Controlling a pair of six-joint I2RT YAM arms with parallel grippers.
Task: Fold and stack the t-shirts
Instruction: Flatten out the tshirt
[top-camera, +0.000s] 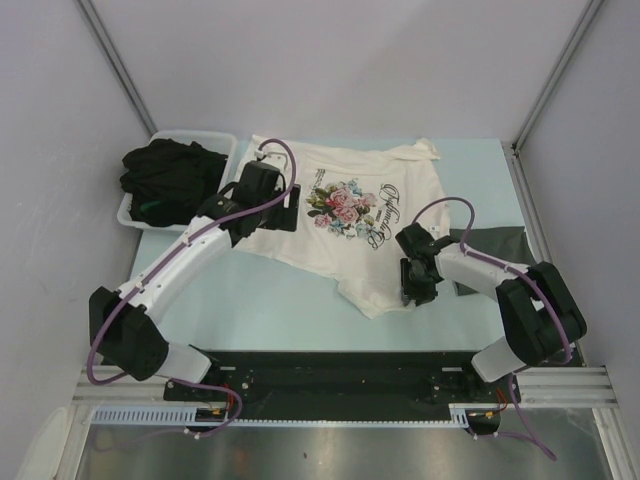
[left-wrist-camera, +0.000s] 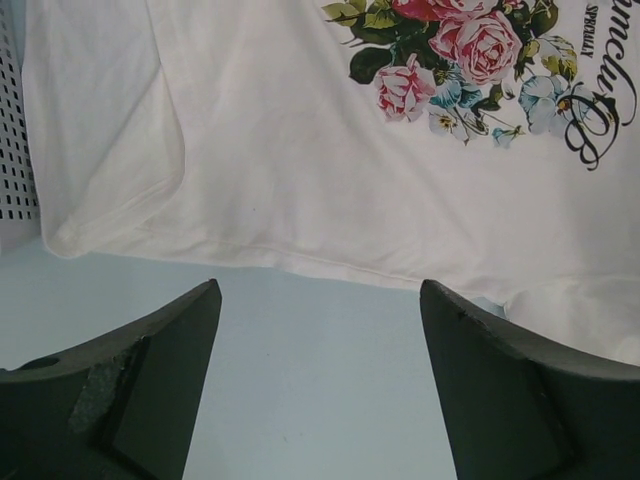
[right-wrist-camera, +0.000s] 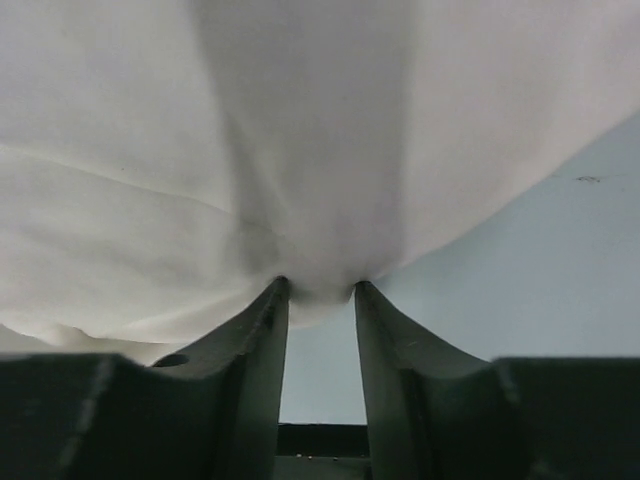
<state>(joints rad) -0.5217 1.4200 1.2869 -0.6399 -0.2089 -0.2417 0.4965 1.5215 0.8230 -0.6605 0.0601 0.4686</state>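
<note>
The cream-white t-shirt (top-camera: 350, 215) with the pink rose print lies spread and rumpled on the pale blue table. My left gripper (top-camera: 283, 212) is open and empty over its left part. In the left wrist view (left-wrist-camera: 320, 300) its fingers frame bare table just short of the shirt's hem (left-wrist-camera: 300, 255). My right gripper (top-camera: 415, 290) is closing on the shirt's near right edge, and the cloth (right-wrist-camera: 300, 130) bunches between the fingertips (right-wrist-camera: 318, 288). A dark grey t-shirt (top-camera: 490, 245) lies partly under the right arm. Black t-shirts (top-camera: 165, 175) are heaped in the tub.
The white plastic tub (top-camera: 135, 218) stands at the back left, and its perforated wall (left-wrist-camera: 10, 120) shows beside the shirt. Grey walls close in the table on three sides. A black rail (top-camera: 330, 375) runs along the near edge.
</note>
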